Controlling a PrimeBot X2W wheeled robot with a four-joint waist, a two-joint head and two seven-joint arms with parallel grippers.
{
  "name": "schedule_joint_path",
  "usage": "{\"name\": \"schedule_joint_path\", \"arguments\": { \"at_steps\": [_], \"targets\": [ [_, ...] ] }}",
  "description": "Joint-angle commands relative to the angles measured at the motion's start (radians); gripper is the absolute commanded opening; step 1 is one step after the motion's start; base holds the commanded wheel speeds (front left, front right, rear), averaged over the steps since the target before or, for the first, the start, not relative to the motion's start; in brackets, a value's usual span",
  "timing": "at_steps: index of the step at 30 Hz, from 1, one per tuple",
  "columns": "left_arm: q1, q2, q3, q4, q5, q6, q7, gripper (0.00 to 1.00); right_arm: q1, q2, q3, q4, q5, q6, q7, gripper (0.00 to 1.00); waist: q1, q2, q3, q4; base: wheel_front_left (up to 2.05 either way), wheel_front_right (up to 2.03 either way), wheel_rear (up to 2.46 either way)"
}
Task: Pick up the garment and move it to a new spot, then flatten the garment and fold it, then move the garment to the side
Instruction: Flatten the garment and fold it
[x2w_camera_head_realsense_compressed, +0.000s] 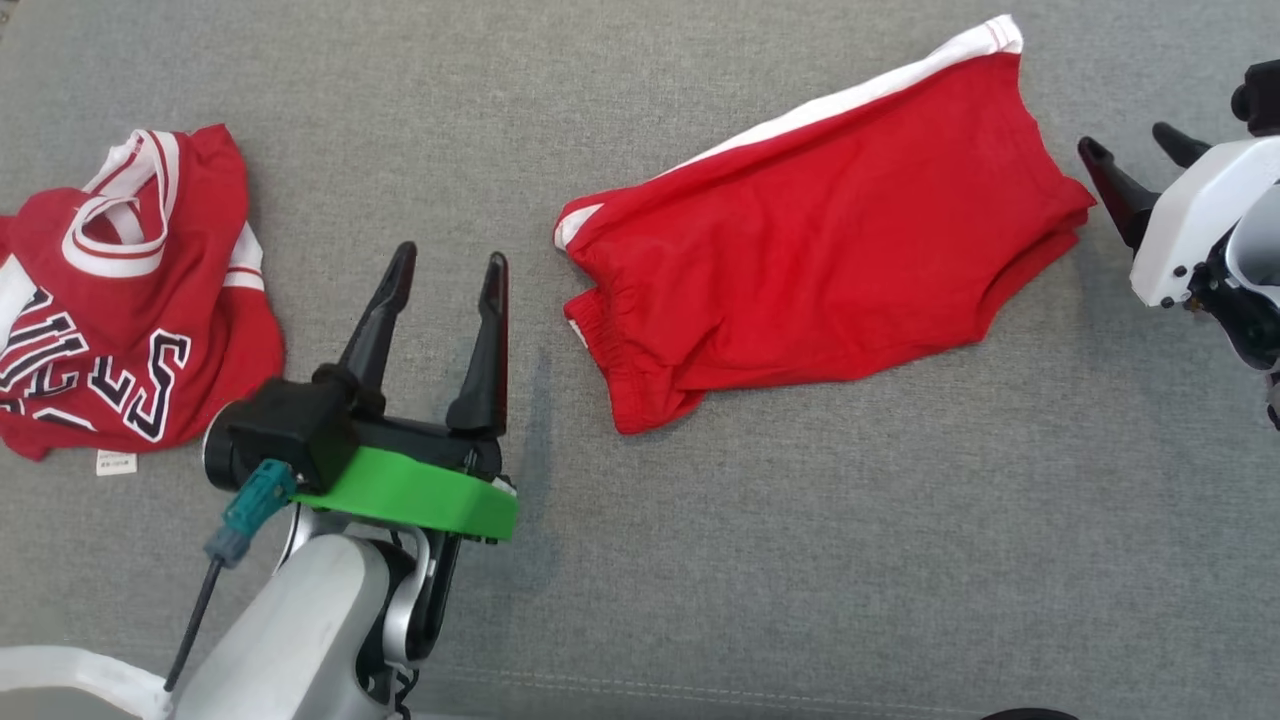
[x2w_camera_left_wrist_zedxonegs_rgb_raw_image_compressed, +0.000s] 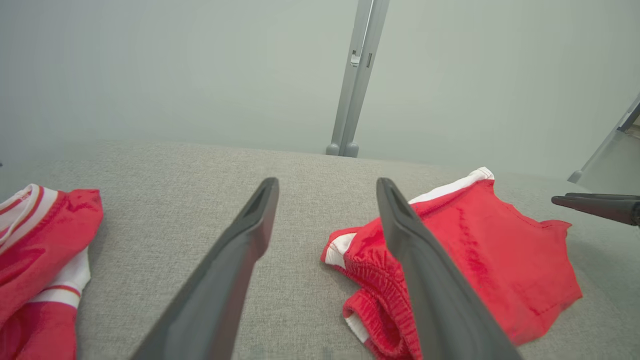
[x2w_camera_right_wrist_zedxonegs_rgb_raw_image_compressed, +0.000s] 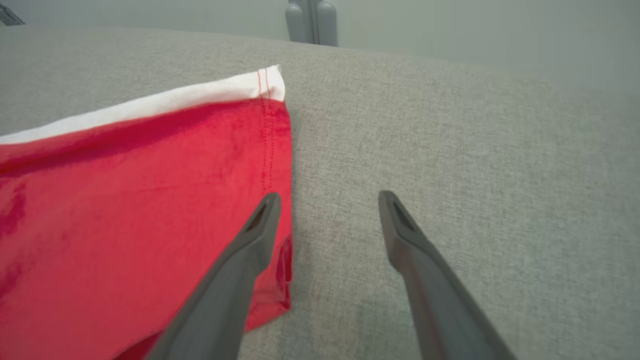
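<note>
The garment, a pair of red shorts (x2w_camera_head_realsense_compressed: 830, 230) with a white side stripe, lies folded on the grey cloth surface, waistband toward my left. My left gripper (x2w_camera_head_realsense_compressed: 450, 256) is open, just left of the waistband and apart from it. In the left wrist view the shorts (x2w_camera_left_wrist_zedxonegs_rgb_raw_image_compressed: 500, 260) lie partly behind the right finger of that gripper (x2w_camera_left_wrist_zedxonegs_rgb_raw_image_compressed: 326, 184). Open as well, my right gripper (x2w_camera_head_realsense_compressed: 1127, 140) hovers by the shorts' right hem. In the right wrist view its left finger overlaps the hem of the shorts (x2w_camera_right_wrist_zedxonegs_rgb_raw_image_compressed: 125, 200), and the gripper (x2w_camera_right_wrist_zedxonegs_rgb_raw_image_compressed: 328, 196) holds nothing.
A crumpled red jersey (x2w_camera_head_realsense_compressed: 130, 300) with white trim and lettering lies at the far left, also in the left wrist view (x2w_camera_left_wrist_zedxonegs_rgb_raw_image_compressed: 35, 250). A grey metal post (x2w_camera_left_wrist_zedxonegs_rgb_raw_image_compressed: 355, 75) rises behind the surface's far edge. A seam (x2w_camera_head_realsense_compressed: 700, 690) marks the near edge of the surface.
</note>
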Motion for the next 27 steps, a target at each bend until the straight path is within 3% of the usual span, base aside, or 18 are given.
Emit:
{"name": "schedule_joint_path", "arguments": {
  "at_steps": [1,13,14,16,22,27],
  "targets": [
    [0.029,-0.018,0.030,0.016,0.049,-0.025,0.000,1.00,-0.019,0.011,-0.005,0.017,0.010,-0.001,0.025,1.00,0.0000,-0.0001,0.048,0.038,0.00,0.00,0.00],
    [0.095,-0.148,0.162,0.131,0.149,-0.170,0.000,1.00,-0.030,0.082,0.020,0.123,0.049,0.000,0.168,1.00,0.0000,-0.0001,0.057,0.121,0.00,0.00,0.00],
    [0.100,-0.158,0.178,0.139,0.157,-0.182,0.000,1.00,-0.026,0.091,0.018,0.128,0.062,0.000,0.179,0.95,0.0000,-0.0001,0.051,0.123,0.00,0.00,0.00],
    [0.110,-0.177,0.204,0.155,0.173,-0.204,0.000,1.00,-0.013,0.108,0.005,0.136,0.101,0.001,0.205,0.00,0.0000,-0.0001,0.037,0.123,0.00,0.00,0.00],
    [0.164,-0.214,0.251,0.226,0.211,-0.291,0.000,1.00,0.052,0.132,-0.049,0.108,0.249,-0.001,0.252,0.00,0.0000,-0.0001,-0.042,0.082,0.00,0.00,0.00],
    [0.219,-0.211,0.270,0.304,0.250,-0.328,0.000,1.00,0.122,0.136,-0.097,0.071,0.357,-0.001,0.266,0.00,0.0000,-0.0001,-0.143,0.021,0.00,0.00,0.00]
  ]
}}
